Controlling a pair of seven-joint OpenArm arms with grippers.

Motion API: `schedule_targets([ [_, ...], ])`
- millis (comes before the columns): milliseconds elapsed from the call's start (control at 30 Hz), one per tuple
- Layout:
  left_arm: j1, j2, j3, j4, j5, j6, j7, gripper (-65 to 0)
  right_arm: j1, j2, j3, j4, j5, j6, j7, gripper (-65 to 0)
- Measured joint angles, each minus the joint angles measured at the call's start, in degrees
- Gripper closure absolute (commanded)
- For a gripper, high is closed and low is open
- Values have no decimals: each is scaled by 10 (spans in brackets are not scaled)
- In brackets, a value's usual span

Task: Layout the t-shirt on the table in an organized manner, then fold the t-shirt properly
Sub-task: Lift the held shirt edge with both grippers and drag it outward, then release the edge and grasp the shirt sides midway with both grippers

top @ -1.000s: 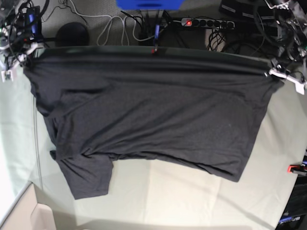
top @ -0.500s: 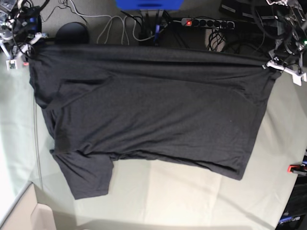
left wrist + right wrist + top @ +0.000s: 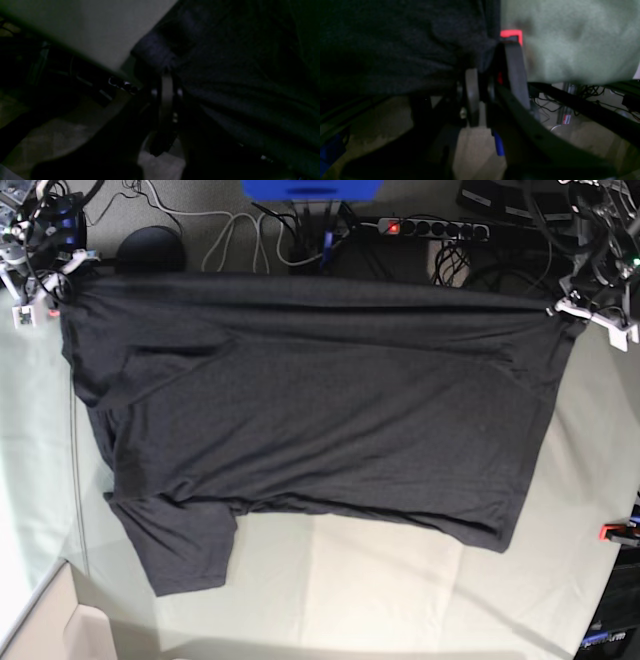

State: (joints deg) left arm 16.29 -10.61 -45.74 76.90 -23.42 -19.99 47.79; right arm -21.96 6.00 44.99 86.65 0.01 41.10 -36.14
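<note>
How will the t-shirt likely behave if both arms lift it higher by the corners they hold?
The t-shirt would probably sag between the grips: it is thin fabric, stretched taut only along its far edge. The loose sleeve lying wrinkled on the table would likely dangle. It looks light and unlikely to slip.

The t-shirt [image 3: 310,400] is covering most of the table's [image 3: 400,580] far half, hiding the cloth surface and the far edge beneath it. Only plain charcoal fabric is showing, so whatever lies on its underside is staying out of sight. In the left wrist view the picture is coming through very dark and blurred: the left gripper [image 3: 166,75] is reading as a dim shape, and where its tips are meeting the fabric is too murky to tell. In the right wrist view the right gripper [image 3: 482,72] is also blurring, its tips lost in dark folds. A red clamp [image 3: 618,531] is being cut off by the base view's right edge.
</note>
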Motion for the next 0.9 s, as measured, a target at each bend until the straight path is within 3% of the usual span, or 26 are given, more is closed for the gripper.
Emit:
schedule_targets([
  [167, 0, 0, -3, 0, 10, 3, -5, -271, 0, -2, 0, 0, 6, 0, 1, -194],
  [267, 0, -2, -3, 0, 12, 3, -5, -400, 2, -3, 0, 1, 9, 0, 0, -210],
  [367, -1, -5, -3, 2, 12, 3, -8, -487, 11, -3, 3, 4, 7, 0, 0, -213],
  [433, -10, -7, -4, 2, 13, 4, -4, -513, 21, -2, 21, 9, 15, 4, 2, -214],
  [700, -48, -15, -51, 21, 15, 9, -3, -515, 24, 3, 48, 37, -8, -9, -8, -215],
  [900, -133, -23, -44, 32, 13, 5, -2, -515, 24, 2, 50, 44, -8, -9, -7, -215],
])
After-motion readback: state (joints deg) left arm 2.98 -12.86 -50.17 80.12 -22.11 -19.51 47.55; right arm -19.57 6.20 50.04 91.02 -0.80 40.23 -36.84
